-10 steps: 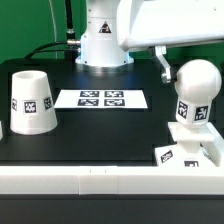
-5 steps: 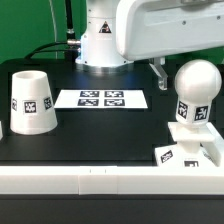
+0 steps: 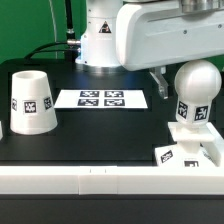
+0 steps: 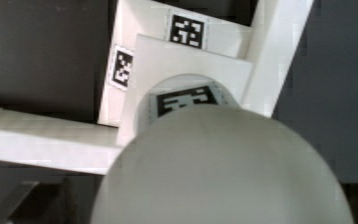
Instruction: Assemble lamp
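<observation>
The bulb stands upright on the base, with its head between the pincer's open fingers. The step in hand looks like seating or screwing the bulb home, with the shade not yet fitted.

One finger shows close beside the bulb's round head without touching it. In the wrist view that head fills the middle, and the blurred dark shapes either side are probably the fingers. The pincer therefore seems spread wide and holds nothing.

Next it would need to stay astride the head, centred, and close evenly before any turning — otherwise the bulb may tip in its socket.

The base lies close to the raised front edge of the table, below the pincer, leaving little slack there. Toward the shade, well away from the pincer, the tabletop is bare. The marker board lies between them, further back.
</observation>
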Controlling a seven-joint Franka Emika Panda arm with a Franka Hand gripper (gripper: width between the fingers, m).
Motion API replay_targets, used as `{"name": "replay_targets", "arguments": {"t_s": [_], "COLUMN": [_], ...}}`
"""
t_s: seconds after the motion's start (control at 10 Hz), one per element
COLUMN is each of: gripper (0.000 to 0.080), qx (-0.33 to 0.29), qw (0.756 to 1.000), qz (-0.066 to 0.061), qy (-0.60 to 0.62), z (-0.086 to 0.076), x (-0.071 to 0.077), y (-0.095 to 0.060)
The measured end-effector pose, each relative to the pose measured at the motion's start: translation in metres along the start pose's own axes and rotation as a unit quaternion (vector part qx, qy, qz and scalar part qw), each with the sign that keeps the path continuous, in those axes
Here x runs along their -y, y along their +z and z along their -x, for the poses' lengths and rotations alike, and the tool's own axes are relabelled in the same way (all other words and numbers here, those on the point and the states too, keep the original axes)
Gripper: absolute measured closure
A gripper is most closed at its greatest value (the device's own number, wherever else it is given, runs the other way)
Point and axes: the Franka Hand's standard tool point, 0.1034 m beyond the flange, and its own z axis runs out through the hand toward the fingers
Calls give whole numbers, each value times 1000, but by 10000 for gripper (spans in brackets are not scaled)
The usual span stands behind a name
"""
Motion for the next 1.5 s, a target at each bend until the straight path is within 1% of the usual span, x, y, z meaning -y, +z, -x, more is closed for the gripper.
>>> {"name": "replay_targets", "arguments": {"t_s": [0.1,0.4,0.5,0.6,0.9,1.0,1.2,1.5], "gripper": [218,222,222,222,221,221,219,219], "qx": [0,0,-1,-3,-34,-37,-35,-27], "qw": [1000,1000,1000,999,984,973,949,892], "qz": [0,0,-5,-14,-25,-29,-33,-37], "qy": [0,0,11,32,171,225,311,451], "z": [0,0,0,0,1,1,1,2], "x": [0,0,-1,-6,-8,-7,-5,-4], "y": [0,0,0,-1,0,0,0,1]}}
